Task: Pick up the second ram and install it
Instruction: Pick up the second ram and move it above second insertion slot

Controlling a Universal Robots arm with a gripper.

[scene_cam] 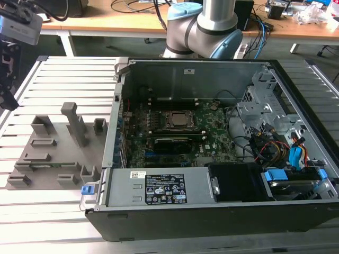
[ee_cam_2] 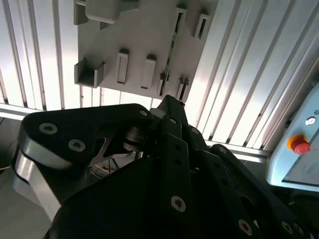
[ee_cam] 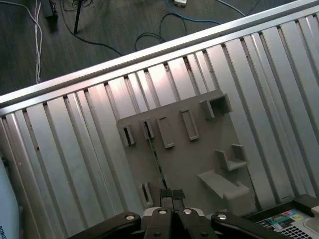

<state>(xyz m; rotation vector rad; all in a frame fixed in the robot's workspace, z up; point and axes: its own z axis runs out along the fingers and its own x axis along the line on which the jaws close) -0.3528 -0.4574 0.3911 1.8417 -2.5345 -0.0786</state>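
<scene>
now, the gripper [ee_cam: 172,195] hangs above the grey fixture plate [ee_cam: 199,149], its black fingertips drawn tight together with nothing between them. the second ram [ee_cam: 155,158] is down on that plate: a long, thin green strip standing on its edge, each end caught in a small slotted grey block, running close to one edge of the plate. in the second wrist view the same stick [ee_cam_2: 172,47] reads as a fine green line. the gripper is well apart from it, no contact.

the plate is matte grey plastic, flat, studded with blocks: low rectangular tabs, a u-shaped cradle [ee_cam_2: 89,74], one tall post [scene_cam: 74,121] with a flat cap.

it lies on the surface [scene_cam: 53,79], ribbed silver aluminium slats with dark grooves, toward the edge at the exterior view's left. just beside the plate sits an open computer case [scene_cam: 212,222] with dark sheet-metal walls. the large green motherboard [scene_cam: 175,137] lies flat inside, carrying a square metal processor socket [scene_cam: 179,120]. near the case's front wall are a silver labelled power supply box [scene_cam: 122,185] and a black plastic shroud [scene_cam: 235,177], and coloured cables bunch at the end toward the exterior view's right.

the arm's pale blue and silver base [scene_cam: 204,26] stands behind the case. beyond it is a wooden desk [scene_cam: 106,24] with tangled cables. the floor [ee_cam: 99,25] is dark, with loose wires trailing across it.
</scene>
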